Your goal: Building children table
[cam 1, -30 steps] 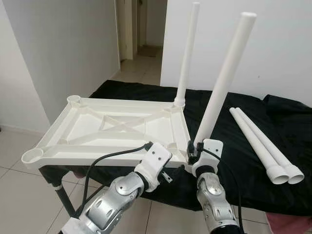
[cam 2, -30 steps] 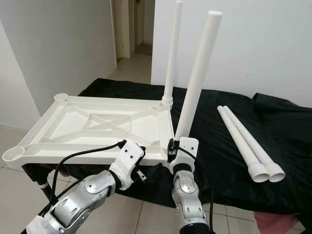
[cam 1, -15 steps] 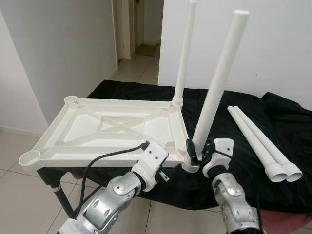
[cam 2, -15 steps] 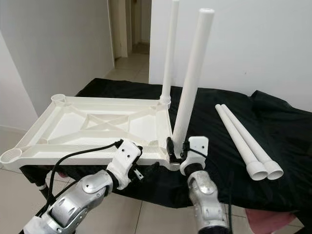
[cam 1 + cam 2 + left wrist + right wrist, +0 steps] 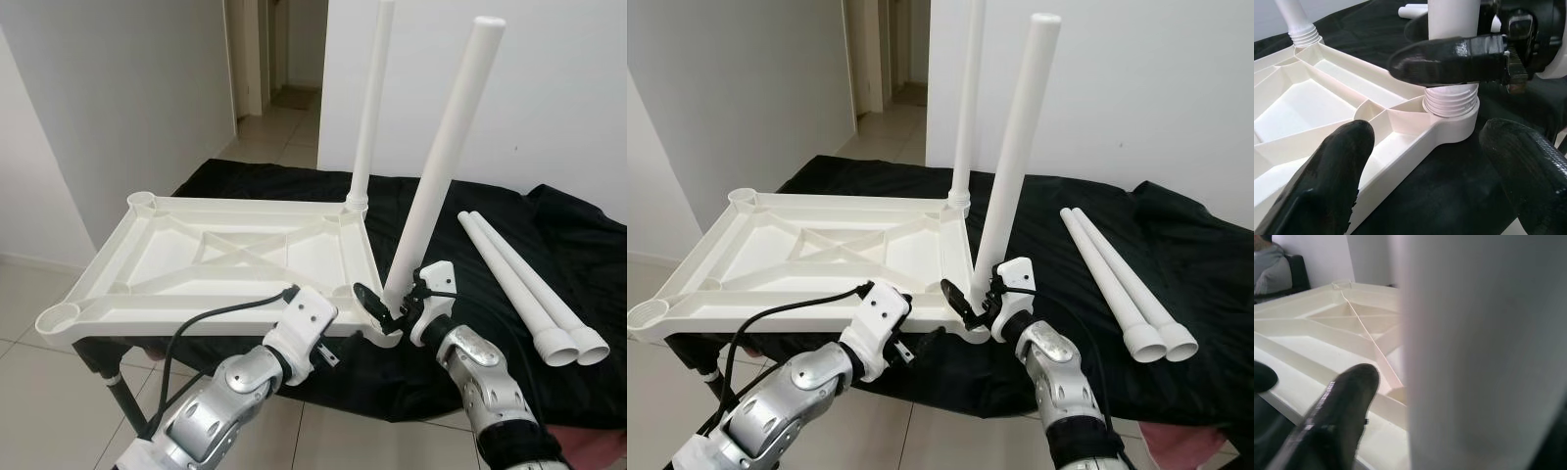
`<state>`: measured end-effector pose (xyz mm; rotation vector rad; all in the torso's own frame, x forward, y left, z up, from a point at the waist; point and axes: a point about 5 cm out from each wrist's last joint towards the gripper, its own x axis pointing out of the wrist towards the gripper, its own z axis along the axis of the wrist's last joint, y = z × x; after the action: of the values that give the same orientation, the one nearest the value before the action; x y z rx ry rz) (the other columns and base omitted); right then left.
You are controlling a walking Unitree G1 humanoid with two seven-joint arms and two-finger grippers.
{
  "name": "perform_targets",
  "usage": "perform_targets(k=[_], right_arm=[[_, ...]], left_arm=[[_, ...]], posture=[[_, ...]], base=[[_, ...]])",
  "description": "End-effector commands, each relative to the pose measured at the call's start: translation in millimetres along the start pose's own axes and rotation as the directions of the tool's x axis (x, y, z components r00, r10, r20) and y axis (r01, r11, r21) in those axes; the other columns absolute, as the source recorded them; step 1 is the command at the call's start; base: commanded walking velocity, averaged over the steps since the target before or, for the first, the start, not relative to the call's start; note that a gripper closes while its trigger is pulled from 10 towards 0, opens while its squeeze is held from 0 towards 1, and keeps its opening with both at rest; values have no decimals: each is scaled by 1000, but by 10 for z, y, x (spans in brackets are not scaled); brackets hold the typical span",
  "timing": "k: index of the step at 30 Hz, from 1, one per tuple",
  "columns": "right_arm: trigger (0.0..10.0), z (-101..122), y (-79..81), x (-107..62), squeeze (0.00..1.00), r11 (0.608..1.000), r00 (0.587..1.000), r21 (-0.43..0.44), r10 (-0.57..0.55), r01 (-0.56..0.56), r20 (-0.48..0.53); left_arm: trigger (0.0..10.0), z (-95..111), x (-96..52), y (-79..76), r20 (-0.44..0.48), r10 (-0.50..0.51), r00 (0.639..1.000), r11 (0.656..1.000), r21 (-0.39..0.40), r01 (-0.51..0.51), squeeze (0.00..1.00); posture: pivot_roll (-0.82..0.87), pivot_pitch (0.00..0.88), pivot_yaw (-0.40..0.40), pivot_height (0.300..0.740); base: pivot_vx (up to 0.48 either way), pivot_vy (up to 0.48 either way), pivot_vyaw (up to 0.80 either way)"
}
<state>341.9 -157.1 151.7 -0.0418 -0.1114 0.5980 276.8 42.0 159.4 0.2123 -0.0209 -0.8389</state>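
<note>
The white tabletop (image 5: pixel 196 318) lies upside down on a black-draped table. One white leg (image 5: pixel 372 98) stands upright in its far right corner. A second leg (image 5: pixel 446 157) leans to the right in the near right corner socket (image 5: pixel 1452 125), its threads (image 5: pixel 1449 100) showing above the rim. My right gripper (image 5: pixel 380 304) is open around this leg's base, with one finger (image 5: pixel 1449 61) crossing in front of it and a gap beside the leg in the right wrist view. My left gripper (image 5: pixel 1425 161) is open just before that corner, a finger (image 5: pixel 1337 171) on each side.
Two loose white legs (image 5: pixel 519 284) lie side by side on the black cloth (image 5: pixel 460 225) to the right. The tabletop's left end overhangs the tiled floor (image 5: pixel 39 372). A doorway (image 5: pixel 279 59) opens behind. A person in grey (image 5: pixel 1268 264) sits far off.
My right arm has swung out to the right and its wrist has turned, and its fingers have come loose from the near leg. The leg leans about as before. The left gripper has barely moved.
</note>
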Motion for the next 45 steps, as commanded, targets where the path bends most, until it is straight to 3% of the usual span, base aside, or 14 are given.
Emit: perform_targets(k=[1,2,10,11,13,14,22,30,33,34,38,42,45], right_arm=[[4863,-55,7,-1,0,1000,1000,10,20,-20,-15],[0,-69,-3,-1,0,1000,1000,18,16,-15,-21],[0,-118,-3,-20,0,999,1000,43,13,-12,-21],[4824,-124,-16,-27,0,999,1000,45,-8,9,-17],[4824,-127,-25,-31,0,999,1000,47,-24,24,-14],[10000,-133,-32,-33,0,997,999,66,-44,45,-12],[10000,-162,-58,-41,0,978,982,89,-186,188,-23],[10000,-157,22,-38,0,943,948,96,-319,319,-16],[10000,-163,104,-21,0,876,883,109,-466,469,-55],[10000,-163,104,-21,0,876,883,109,-466,469,-55],[10000,-179,313,-9,0,780,787,107,-609,617,-98],[10000,-176,367,-5,0,743,756,141,-644,655,-119],[10000,-143,405,-1,0,740,757,163,-645,652,-101]], left_arm=[[10000,-37,-11,-90,-14,-171,985,985,13,171,0],[10000,-36,-12,-95,-14,-176,984,984,15,176,0],[10000,-30,-12,-108,-11,-180,984,983,23,180,0],[10000,-38,-11,-113,-13,-177,984,984,20,177,0],[10000,-45,-9,-115,-15,-174,985,984,18,175,0],[10000,-47,-12,-128,-14,-176,984,984,16,176,0],[10000,-44,-13,-186,-11,-183,983,983,2,183,0],[10000,-40,-22,-178,-11,-172,985,985,-7,172,0],[10000,-44,-34,-171,-12,-165,986,986,-12,165,0],[10000,-44,-34,-171,-12,-165,986,986,-12,165,0],[10000,-52,-49,-178,-13,-149,989,989,-20,149,0],[10000,-52,-56,-186,-13,-147,989,989,-24,147,0],[10000,-58,-58,-199,-10,-142,990,989,-42,141,0]], posture=[[6,52,-3,740],[8,52,-3,740],[11,58,-5,740],[11,59,-5,740],[11,59,-5,740],[11,62,-3,740],[9,67,-5,740],[8,83,-11,740],[8,86,-17,740],[8,86,-17,740],[15,89,-34,740],[19,89,-39,740],[12,84,-34,740]], base=[[0,0,0],[0,0,0],[0,0,0],[0,0,0],[0,0,0],[0,0,0],[0,0,0],[0,0,0],[0,0,0],[0,0,0],[0,0,0],[0,0,0],[0,0,0]])
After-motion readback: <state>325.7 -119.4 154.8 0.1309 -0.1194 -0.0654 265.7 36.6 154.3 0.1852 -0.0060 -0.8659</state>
